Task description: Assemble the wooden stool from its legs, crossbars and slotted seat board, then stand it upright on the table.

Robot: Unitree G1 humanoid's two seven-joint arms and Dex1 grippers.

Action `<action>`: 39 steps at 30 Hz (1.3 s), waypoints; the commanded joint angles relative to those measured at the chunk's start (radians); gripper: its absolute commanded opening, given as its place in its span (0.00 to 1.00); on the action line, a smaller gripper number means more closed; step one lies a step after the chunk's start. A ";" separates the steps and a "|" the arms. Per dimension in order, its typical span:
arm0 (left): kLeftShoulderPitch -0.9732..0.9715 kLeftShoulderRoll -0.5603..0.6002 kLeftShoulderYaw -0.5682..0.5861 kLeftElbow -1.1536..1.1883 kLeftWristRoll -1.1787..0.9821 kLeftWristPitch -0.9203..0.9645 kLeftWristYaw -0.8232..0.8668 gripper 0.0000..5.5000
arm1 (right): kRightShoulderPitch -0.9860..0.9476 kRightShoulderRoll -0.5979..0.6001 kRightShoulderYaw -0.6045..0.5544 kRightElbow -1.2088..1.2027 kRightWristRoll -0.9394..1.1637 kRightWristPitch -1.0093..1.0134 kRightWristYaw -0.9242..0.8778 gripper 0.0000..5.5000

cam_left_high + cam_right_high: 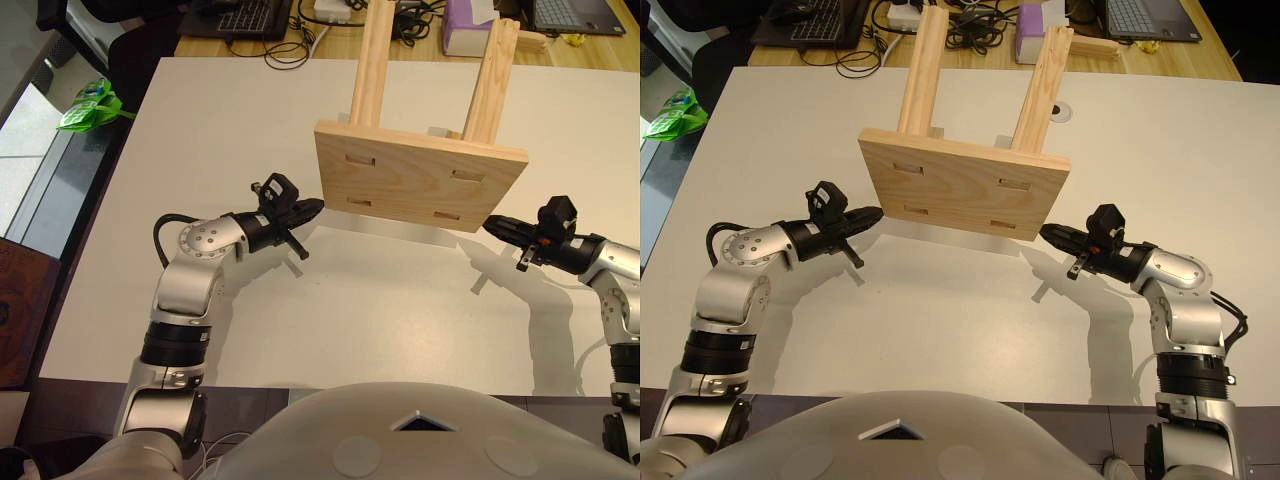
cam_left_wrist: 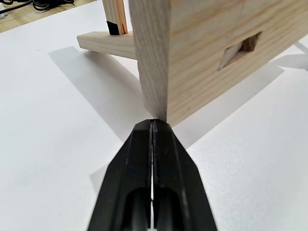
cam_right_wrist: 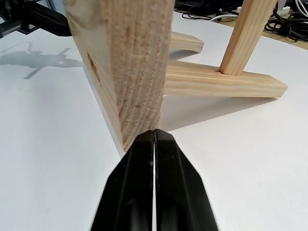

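Left jaws: pressed together, tip butted against the lower left corner of the seat board [image 1: 420, 185], not pinching anything. Right jaws: also pressed together, tip against the board's lower right corner. So the board sits between the two tips, one arm on each side.

The stool is assembled and lies on its side on the white desk [image 1: 200, 120]. The seat board stands on edge with its top face toward the robot, four slots visible. Two upper legs [image 1: 372, 60] run away from the board toward the far edge of the desk. In the right wrist view a lower leg [image 3: 221, 82] lies flat on the desk with a crossbar [image 3: 245, 33] rising from it. Can't tell whether the board's bottom edge touches the desk.

Behind the white desk, on a wooden one: keyboard [image 1: 245, 15], cables [image 1: 290, 50], purple box [image 1: 468, 25]. Green packet [image 1: 88, 105] just off the desk's left edge.
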 commanded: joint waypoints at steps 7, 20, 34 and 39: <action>-0.057 -0.013 0.037 -0.198 -0.124 0.086 -0.019 0.00 | 0.016 -0.005 -0.015 -0.198 0.095 0.090 -0.003 0.00; -0.074 -0.011 0.066 -0.235 -0.178 0.132 -0.001 0.00 | 0.007 -0.008 -0.075 -0.332 0.191 0.198 -0.023 0.00; -0.110 -0.008 0.095 -0.270 -0.218 0.158 -0.003 0.00 | -0.034 -0.023 -0.113 -0.400 0.270 0.265 -0.056 0.00; -0.122 -0.007 0.109 -0.268 -0.228 0.160 -0.005 0.00 | -0.048 -0.019 -0.119 -0.411 0.292 0.281 -0.073 0.00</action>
